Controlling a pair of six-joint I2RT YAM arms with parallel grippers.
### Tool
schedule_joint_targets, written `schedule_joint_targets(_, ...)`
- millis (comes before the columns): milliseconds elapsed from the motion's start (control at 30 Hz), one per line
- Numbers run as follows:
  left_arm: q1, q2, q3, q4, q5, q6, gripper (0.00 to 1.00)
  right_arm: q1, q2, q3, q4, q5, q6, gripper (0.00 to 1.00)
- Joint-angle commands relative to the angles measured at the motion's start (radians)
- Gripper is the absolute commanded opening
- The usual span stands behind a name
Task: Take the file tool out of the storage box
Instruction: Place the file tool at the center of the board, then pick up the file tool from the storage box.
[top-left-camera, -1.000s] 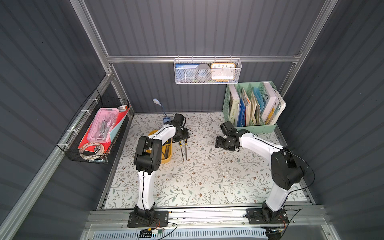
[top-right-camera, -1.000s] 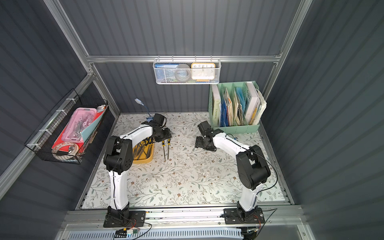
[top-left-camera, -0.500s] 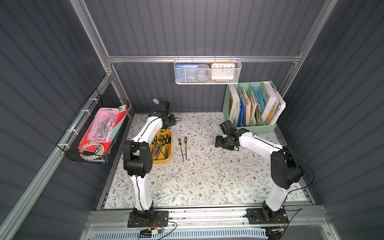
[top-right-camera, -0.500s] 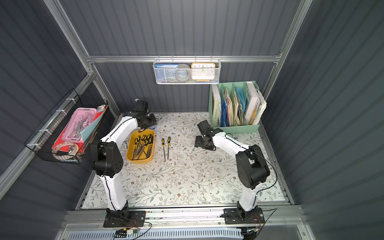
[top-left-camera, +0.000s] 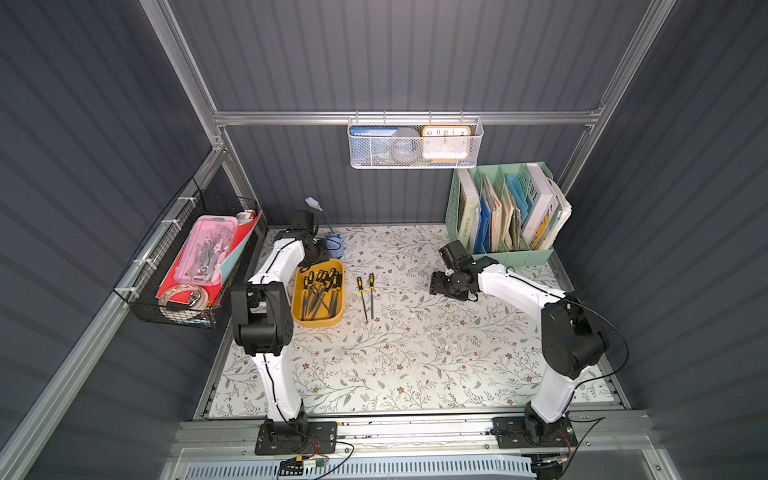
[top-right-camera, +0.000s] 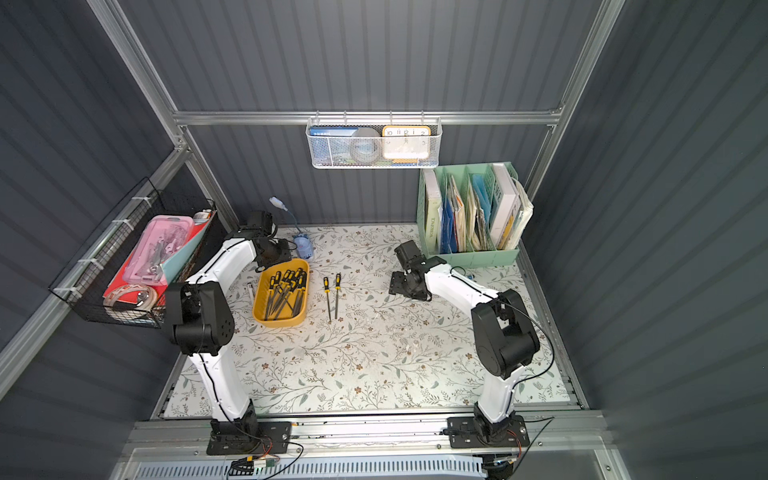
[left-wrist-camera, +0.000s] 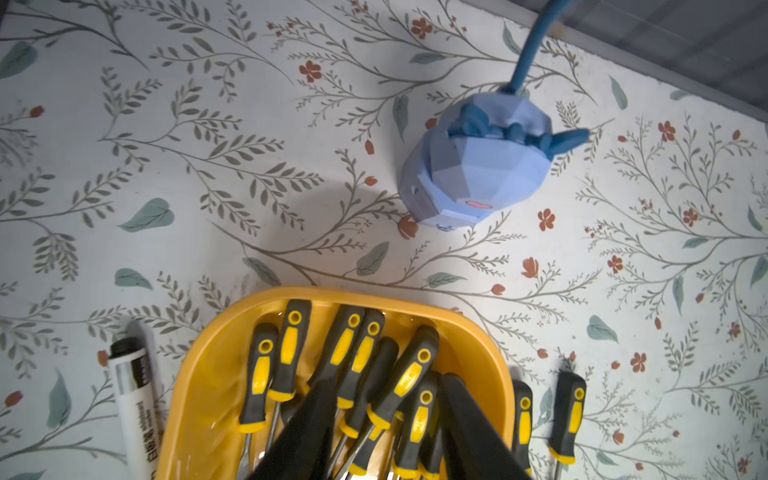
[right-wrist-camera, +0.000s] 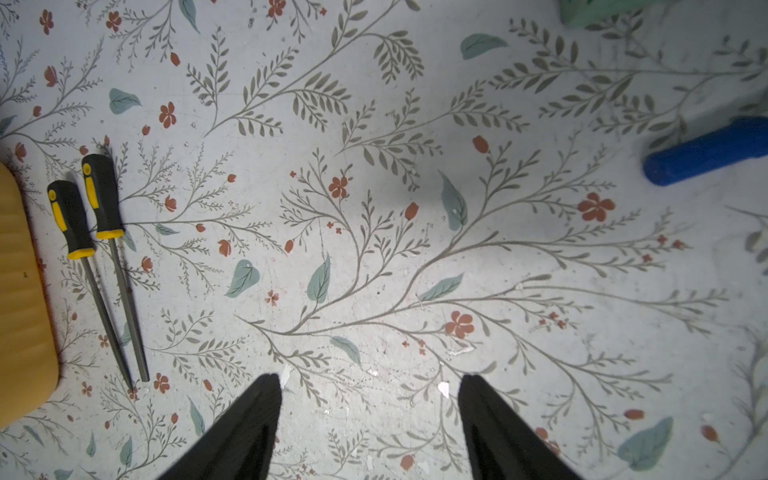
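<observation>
The storage box is a mustard-yellow tub on the left of the floral table. Several black-and-yellow file tools lie heaped in it. Two more files lie side by side on the table just right of the box. My left gripper hangs open over the handles at the box's far end, and I see nothing gripped. My right gripper is open and empty above bare table, well right of the files.
A blue faceted lamp base stands just behind the box. A white marker lies left of it. A mint-green file organiser fills the back right corner. A black wire basket hangs on the left wall, a white mesh basket at the back.
My left arm left the two files on the table, swung to the back left corner, then came down over the far end of the box. The right arm has barely moved.
</observation>
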Motion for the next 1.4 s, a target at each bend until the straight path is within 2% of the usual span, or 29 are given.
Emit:
schedule_joint_targets(0, 0.003, 0.036, 0.003, 0.007, 0.041, 0.078, 0.46, 0.0, 0.016, 0.005, -0.017, 0.014, -0.002, 0.73)
schedule_joint_targets(133, 0.003, 0.073, 0.008, 0.011, 0.027, 0.111, 0.46, 0.001, 0.018, 0.006, -0.016, 0.014, 0.0, 0.73)
schedule_joint_targets(567, -0.004, 0.148, 0.04, 0.001, 0.091, 0.131, 0.47, 0.001, 0.022, 0.012, -0.022, 0.025, 0.006, 0.73)
schedule_joint_targets(1067, -0.03, 0.148, 0.025, 0.013, 0.093, 0.136, 0.5, 0.001, 0.029, 0.015, -0.023, 0.023, 0.013, 0.73)
schedule_joint_targets(1233, -0.03, 0.178, 0.024, -0.003, 0.057, 0.135, 0.49, 0.001, 0.03, 0.016, -0.024, 0.021, 0.015, 0.73)
schedule_joint_targets(1367, -0.031, 0.184, 0.013, 0.008, 0.047, 0.131, 0.43, 0.001, 0.028, 0.015, -0.026, 0.022, 0.015, 0.73)
